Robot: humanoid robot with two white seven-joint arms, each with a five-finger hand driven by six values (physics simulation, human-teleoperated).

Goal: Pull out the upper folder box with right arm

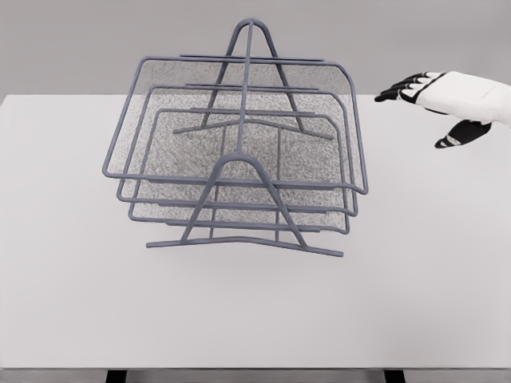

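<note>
Approach is the step in hand, judging by the layout: the right hand (431, 100) hovers at the upper right of the frame, fingers spread and loosely extended, holding nothing, well apart from the rack (239, 159) that fills the centre of the white tabletop (255, 311). The upper folder box (152, 120), the topmost of three stacked wire-mesh trays, sits fully seated in the frame of the rack, its rim running from the upper left to the middle right of the picture. None of the trays looks pulled out.

Next, the hand would need to travel leftward and down to the top tray's rim, most likely the right-hand corner (355, 120) nearest it, hook or pinch the wire there, and draw the tray along its rails (without dragging the whole rack, which looks light).

Only the hand and a short stretch of forearm show; the rest of the right arm is cut off at the frame edge. No left arm is visible. How the trays ride on the rack is hard to make out through the overlapping wires.
</note>
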